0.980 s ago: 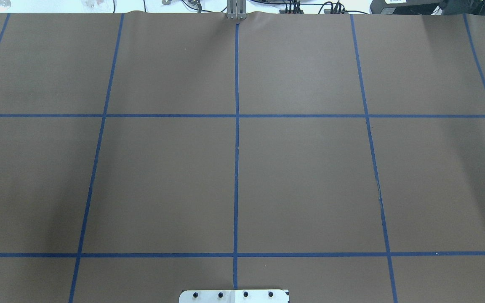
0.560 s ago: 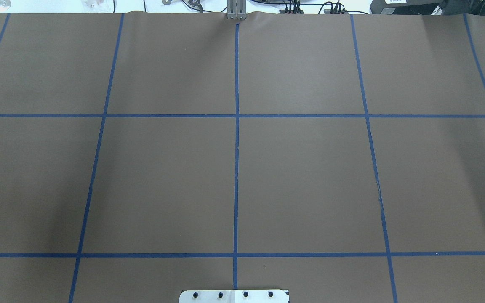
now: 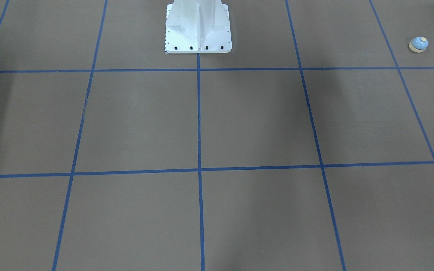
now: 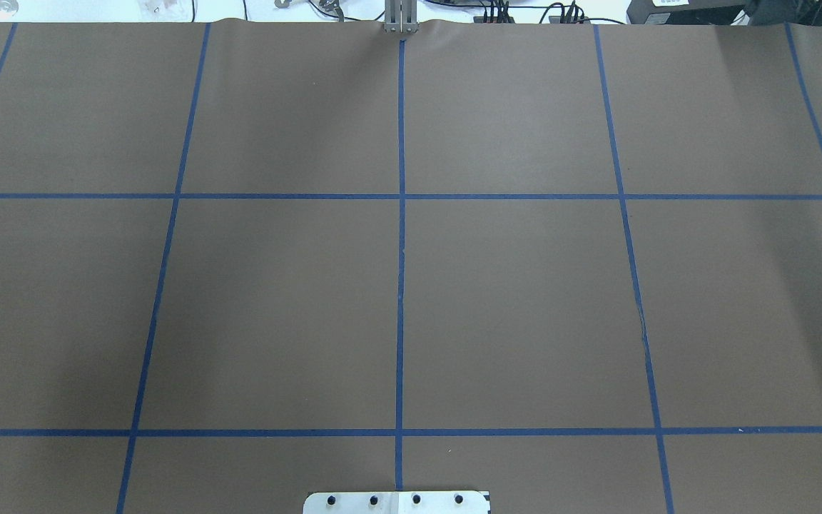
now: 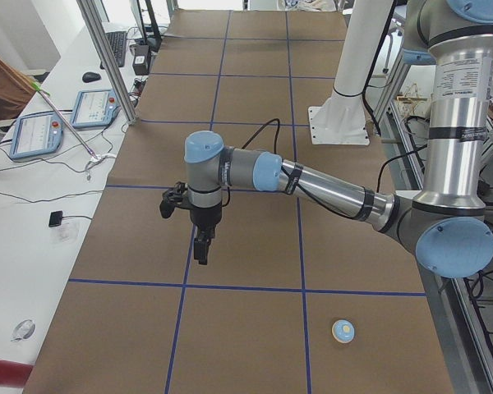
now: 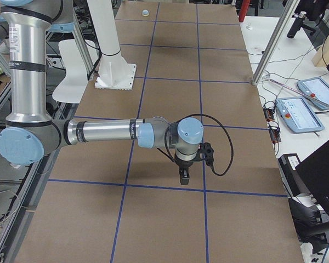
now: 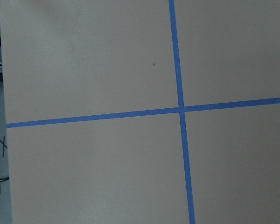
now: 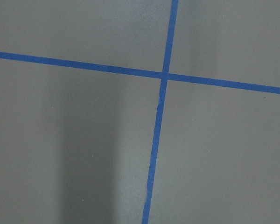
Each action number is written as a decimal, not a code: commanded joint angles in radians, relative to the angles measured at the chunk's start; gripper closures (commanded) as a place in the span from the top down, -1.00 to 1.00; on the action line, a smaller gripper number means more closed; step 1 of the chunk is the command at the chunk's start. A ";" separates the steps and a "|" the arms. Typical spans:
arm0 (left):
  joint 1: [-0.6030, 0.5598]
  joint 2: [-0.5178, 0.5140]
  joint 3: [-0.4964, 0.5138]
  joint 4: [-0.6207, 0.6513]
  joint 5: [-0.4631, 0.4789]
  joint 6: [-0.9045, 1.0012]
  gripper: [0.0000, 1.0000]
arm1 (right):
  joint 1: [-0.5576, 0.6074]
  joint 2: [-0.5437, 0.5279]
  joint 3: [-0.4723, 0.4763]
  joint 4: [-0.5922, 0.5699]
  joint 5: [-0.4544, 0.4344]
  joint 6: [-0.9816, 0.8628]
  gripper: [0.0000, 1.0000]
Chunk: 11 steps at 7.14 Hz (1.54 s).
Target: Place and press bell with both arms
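The small light-blue bell with a cream button stands upright on the brown mat, near the table's end on my left side and near the robot's edge. It also shows in the exterior left view and, tiny, in the exterior right view. My left gripper hangs pointing down above the mat, well away from the bell; I cannot tell whether it is open or shut. My right gripper hangs over the mat's other end; I cannot tell its state either. Both wrist views show mat and blue tape, the left one also the mat's edge and cables beyond it.
The white bolted pedestal stands at the middle of the robot's edge. Blue tape lines divide the mat into a grid. Teach pendants and cables lie on the white bench past the far edge, with aluminium posts there.
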 commanded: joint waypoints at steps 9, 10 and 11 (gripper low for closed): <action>0.770 0.283 -0.477 0.416 0.382 -1.623 1.00 | 0.000 0.002 0.009 -0.002 -0.016 0.002 1.00; 0.861 0.361 -0.477 0.413 0.382 -1.818 1.00 | 0.000 0.002 0.009 -0.002 -0.017 0.002 1.00; 0.935 0.418 -0.471 0.408 0.382 -2.001 1.00 | 0.000 0.000 0.009 -0.003 -0.017 0.002 1.00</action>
